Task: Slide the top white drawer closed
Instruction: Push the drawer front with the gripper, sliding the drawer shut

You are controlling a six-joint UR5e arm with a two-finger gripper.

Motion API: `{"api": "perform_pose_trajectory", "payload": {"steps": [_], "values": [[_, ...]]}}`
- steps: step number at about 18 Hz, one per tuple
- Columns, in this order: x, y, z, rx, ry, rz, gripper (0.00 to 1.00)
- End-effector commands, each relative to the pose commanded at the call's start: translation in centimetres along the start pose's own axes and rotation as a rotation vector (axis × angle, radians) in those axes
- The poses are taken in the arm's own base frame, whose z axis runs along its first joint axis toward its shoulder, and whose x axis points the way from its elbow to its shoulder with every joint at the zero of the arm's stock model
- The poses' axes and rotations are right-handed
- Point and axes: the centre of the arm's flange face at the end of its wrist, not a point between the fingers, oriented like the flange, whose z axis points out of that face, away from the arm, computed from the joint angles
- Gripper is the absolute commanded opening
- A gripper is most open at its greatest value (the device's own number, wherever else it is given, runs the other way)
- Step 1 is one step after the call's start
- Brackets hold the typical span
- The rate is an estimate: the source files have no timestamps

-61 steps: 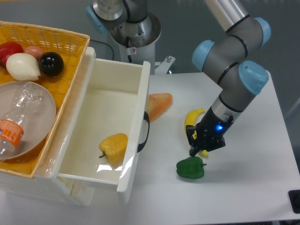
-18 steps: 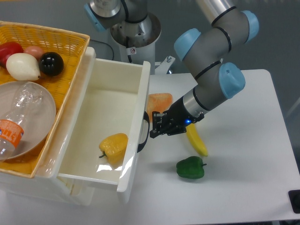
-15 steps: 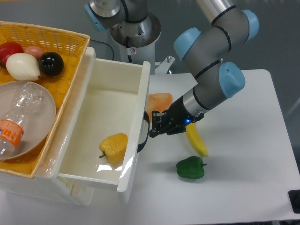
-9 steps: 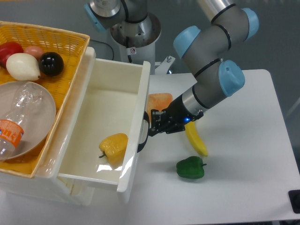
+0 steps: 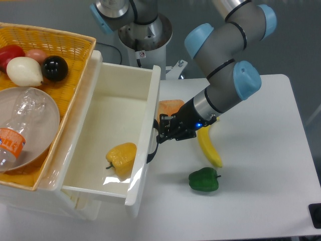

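Right now the glossy cream-white plastic top drawer [image 5: 120, 108] stands pulled well out of its unit, its deep tray open to the camera and a yellow bell pepper [image 5: 122, 156] lying on its floor near the front. Its front panel faces the table's right side, and the black curved handle [image 5: 154, 142] sits on the outside of that panel. The black two-finger gripper [image 5: 161, 134] of the grey-and-blue arm is pressed up against the panel at the handle, apparently in contact or just short of it. Its fingertips are bunched dark against the dark handle, so I cannot tell whether the jaws stand apart or together; nothing appears to be held.

Judging by this, the approach is done and the pushing step is at hand: the drawer is not yet moved in at all. The next move calls for a steady horizontal push toward the left, square to the front panel, so the drawer runs straight on its rails rather than skewing. The contact point lies near the panel's middle, which should help.

Behind the gripper an orange carrot-like piece [image 5: 171, 107] lies on the white table [image 5: 261, 191] close to the panel, with a yellow banana [image 5: 208, 148] and a green bell pepper [image 5: 204, 180] further out. A yellow wicker basket [image 5: 60, 45] sits on top of the unit, clear of the drawer's path.
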Motion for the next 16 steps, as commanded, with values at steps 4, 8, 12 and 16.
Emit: {"api": "perform_pose_trajectory", "payload": {"steps": [4, 8, 12, 16], "values": [[0.7, 0.0, -0.1, 0.002, 0.003, 0.005, 0.15], [0.8, 0.1, -0.1, -0.002, 0.007, 0.003, 0.15], [1.0, 0.2, 0.1, -0.007, 0.01, 0.002, 0.15], [1.7, 0.1, 0.7, -0.017, 0.012, 0.011, 0.15]]}}
